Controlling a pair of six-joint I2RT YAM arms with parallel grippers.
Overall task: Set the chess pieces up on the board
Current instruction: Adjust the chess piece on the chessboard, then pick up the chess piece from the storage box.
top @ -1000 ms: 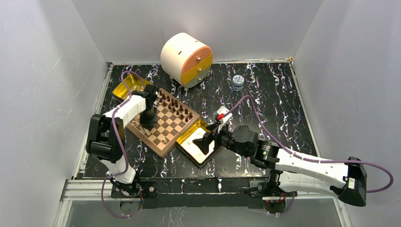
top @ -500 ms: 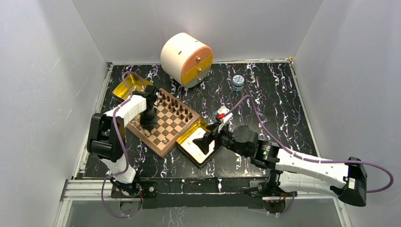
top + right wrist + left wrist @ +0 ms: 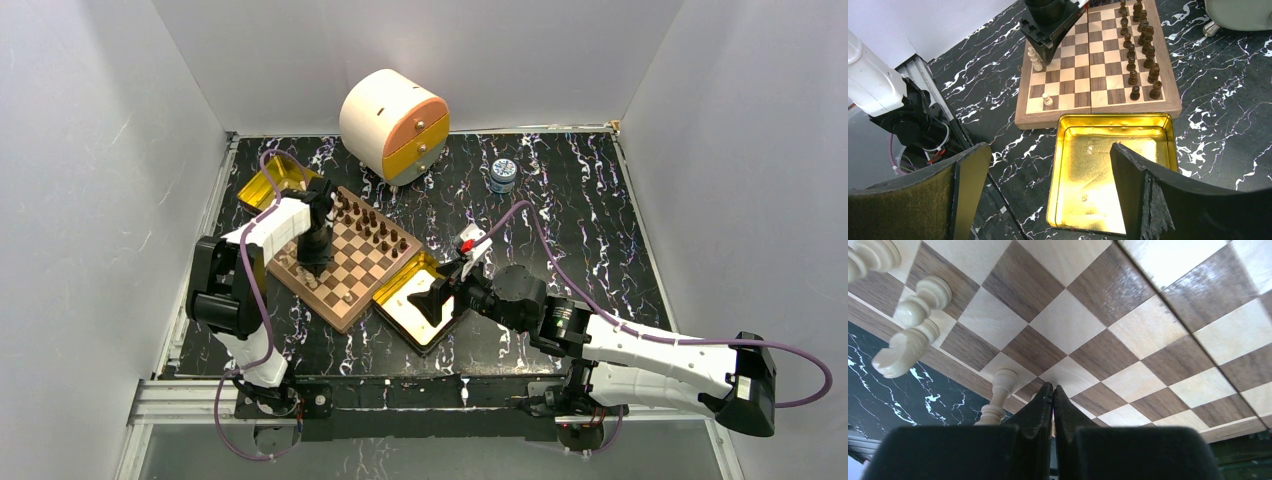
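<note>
The left arm (image 3: 268, 228) and right arm (image 3: 655, 350) share one build: white boxy shells between rounded black joints, on black bases. A purple cable (image 3: 565, 275) runs along each. A small white block with a red mark (image 3: 467, 244) sits at the right wrist. The left gripper (image 3: 1053, 389) has narrow black fingers (image 3: 1038, 412). The right gripper (image 3: 1048, 148) has broad black plates (image 3: 970, 182).

The right tool (image 3: 1048, 150) stands wide open, framing a gold tin (image 3: 1128, 125) on the desk (image 3: 998, 90). Beyond lies the board (image 3: 1098, 75), with dark pieces (image 3: 1140, 50) along its right side and light pieces (image 3: 1037, 60) beside the left tool (image 3: 1048, 47).
</note>
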